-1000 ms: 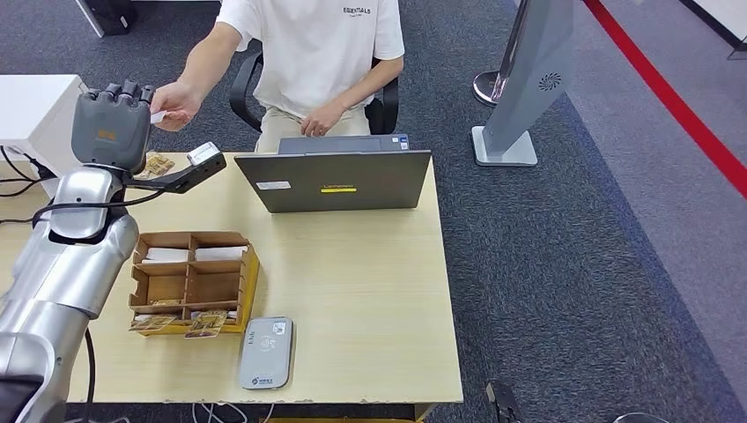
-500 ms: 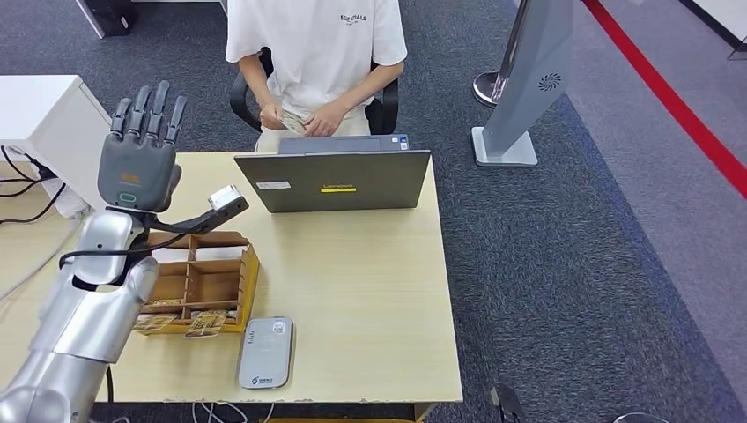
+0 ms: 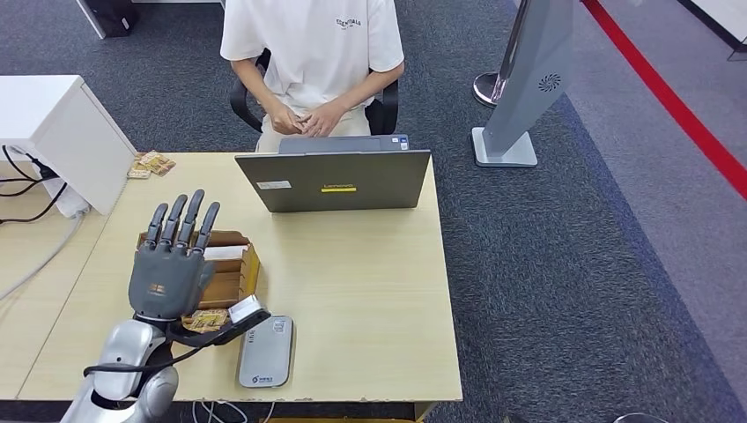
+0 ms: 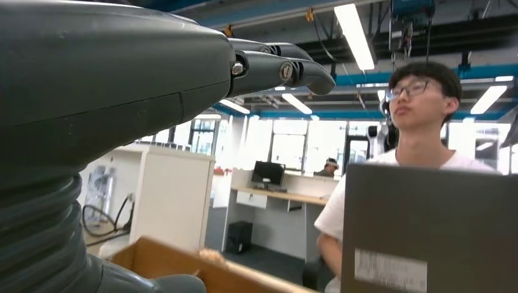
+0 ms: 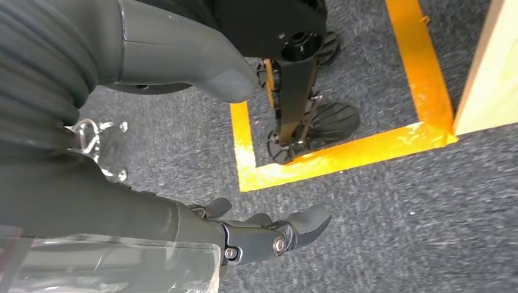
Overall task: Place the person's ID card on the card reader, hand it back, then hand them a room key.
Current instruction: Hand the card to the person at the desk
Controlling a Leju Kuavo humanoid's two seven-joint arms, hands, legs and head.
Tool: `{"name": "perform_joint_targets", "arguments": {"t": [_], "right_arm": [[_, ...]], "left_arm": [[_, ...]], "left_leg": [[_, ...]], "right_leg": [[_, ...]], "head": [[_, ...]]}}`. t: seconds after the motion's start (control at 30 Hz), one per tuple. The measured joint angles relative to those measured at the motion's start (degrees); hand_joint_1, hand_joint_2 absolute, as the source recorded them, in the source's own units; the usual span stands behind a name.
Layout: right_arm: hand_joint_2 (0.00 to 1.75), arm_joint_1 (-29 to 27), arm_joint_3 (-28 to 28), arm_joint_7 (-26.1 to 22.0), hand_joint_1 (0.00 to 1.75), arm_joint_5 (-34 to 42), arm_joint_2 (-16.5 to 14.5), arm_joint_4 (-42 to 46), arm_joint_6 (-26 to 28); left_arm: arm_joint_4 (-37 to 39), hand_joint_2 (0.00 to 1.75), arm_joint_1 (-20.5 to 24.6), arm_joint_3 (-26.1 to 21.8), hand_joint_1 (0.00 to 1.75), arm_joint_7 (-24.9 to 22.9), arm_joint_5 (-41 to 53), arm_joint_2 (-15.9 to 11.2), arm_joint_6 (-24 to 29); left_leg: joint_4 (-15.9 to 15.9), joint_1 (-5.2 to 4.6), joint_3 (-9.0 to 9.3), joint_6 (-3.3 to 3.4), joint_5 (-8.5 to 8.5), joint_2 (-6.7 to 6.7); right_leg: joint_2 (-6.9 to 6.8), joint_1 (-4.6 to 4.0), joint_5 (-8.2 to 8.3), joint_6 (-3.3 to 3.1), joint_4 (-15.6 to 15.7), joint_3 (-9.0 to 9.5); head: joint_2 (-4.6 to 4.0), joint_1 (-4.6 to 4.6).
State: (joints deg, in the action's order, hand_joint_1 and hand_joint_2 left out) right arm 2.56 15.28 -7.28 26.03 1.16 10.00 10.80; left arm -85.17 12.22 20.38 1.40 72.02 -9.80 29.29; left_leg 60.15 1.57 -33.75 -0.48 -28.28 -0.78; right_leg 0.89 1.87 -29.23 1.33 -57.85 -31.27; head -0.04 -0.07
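My left hand point(image 3: 167, 275) hovers empty over the wooden organizer box point(image 3: 236, 263) near the table's front left, its fingers spread and pointing away from me. Patterned cards point(image 3: 205, 320) lie in the box's front compartments. The grey card reader point(image 3: 266, 352) lies flat just right of the box, with nothing on it. The person point(image 3: 310, 48) sits behind the laptop point(image 3: 335, 180) with both hands together in their lap; I cannot tell whether they hold a card. In the left wrist view my fingers point(image 4: 278, 64) stretch out toward the laptop back point(image 4: 430, 232). My right hand point(image 5: 262, 235) hangs empty above the carpet.
A few loose cards point(image 3: 148, 164) lie at the table's far left corner. A white cabinet point(image 3: 53, 132) stands left of the table point(image 3: 370, 291), and a grey sign stand point(image 3: 528, 79) at the right. Yellow floor tape point(image 5: 342, 152) runs below my right hand.
My left arm has drawn back from the person's hand and dropped down over the organizer box, fingers now spread. The person pulled their hand back to their lap.
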Motion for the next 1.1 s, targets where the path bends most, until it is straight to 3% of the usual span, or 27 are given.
{"name": "perform_joint_targets", "arguments": {"t": [0.27,0.63,1.1], "right_arm": [[1.75,-0.42,-0.84,0.22,0.0,0.27,0.0,-0.23,0.37],[1.75,-0.56,-0.99,0.07,0.0,-0.07,0.02,-0.36,0.41],[1.75,-0.53,-0.99,0.63,0.0,-1.38,-0.05,-0.43,0.42]], "left_arm": [[-2.2,1.75,-7.32,-0.89,0.0,-0.08,-0.62,-0.79,-3.63],[-3.73,1.75,-12.15,-2.12,0.0,0.15,-0.23,-0.59,-5.06],[-5.94,1.75,-13.11,-2.87,0.0,2.37,7.55,3.32,9.16]], "left_leg": [[0.0,0.0,0.01,0.0,0.01,-0.01],[0.0,0.0,0.0,0.0,0.01,-0.02],[0.0,0.0,0.01,0.0,0.01,-0.04]], "right_leg": [[-0.02,0.0,0.01,0.0,0.0,0.01],[-0.07,0.0,0.0,0.0,0.0,0.02],[-0.09,0.0,0.01,0.0,0.0,0.03]], "head": [[0.0,0.0],[0.0,0.0],[0.0,-0.01]]}}
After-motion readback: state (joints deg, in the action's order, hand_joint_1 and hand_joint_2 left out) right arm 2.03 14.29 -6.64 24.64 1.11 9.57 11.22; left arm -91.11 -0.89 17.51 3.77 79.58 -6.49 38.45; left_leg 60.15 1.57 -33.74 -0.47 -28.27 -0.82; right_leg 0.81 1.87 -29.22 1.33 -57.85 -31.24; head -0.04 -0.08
